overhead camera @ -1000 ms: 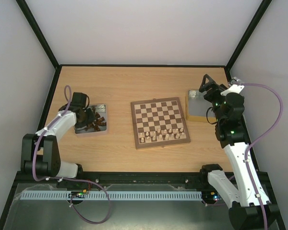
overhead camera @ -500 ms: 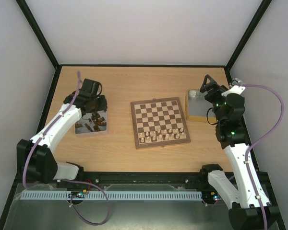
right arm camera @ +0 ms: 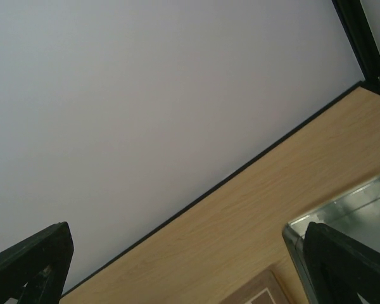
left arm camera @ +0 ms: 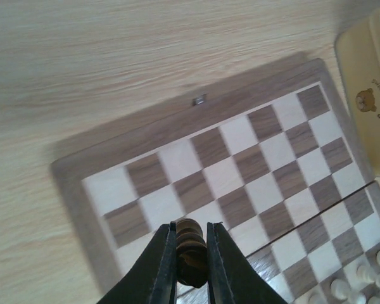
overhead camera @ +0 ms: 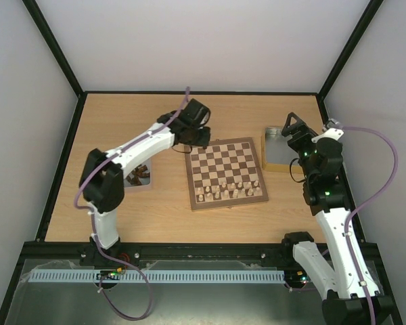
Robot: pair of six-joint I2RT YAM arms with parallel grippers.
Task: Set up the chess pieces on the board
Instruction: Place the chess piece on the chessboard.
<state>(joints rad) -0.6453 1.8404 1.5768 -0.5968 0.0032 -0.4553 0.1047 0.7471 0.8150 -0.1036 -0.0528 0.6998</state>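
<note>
Care matters now: the left fingers (left arm camera: 159, 269) pinch a dark chess piece (left arm camera: 191, 253) above the far left corner of the board (left arm camera: 240, 171). Lower it upright onto one square's centre, then release. The right fingers (right arm camera: 31, 263) stand wide.

Left gripper (overhead camera: 191, 142) hovers at the board's (overhead camera: 227, 162) far-left corner. Pale pieces (overhead camera: 230, 191) stand in 2 rows along its near edge. Right gripper (overhead camera: 292, 124) hangs by a tray (overhead camera: 274, 147).

The cream box (left arm camera: 366, 63) carries a bear logo with lettering, seemingly "SWEET BEAR".
</note>
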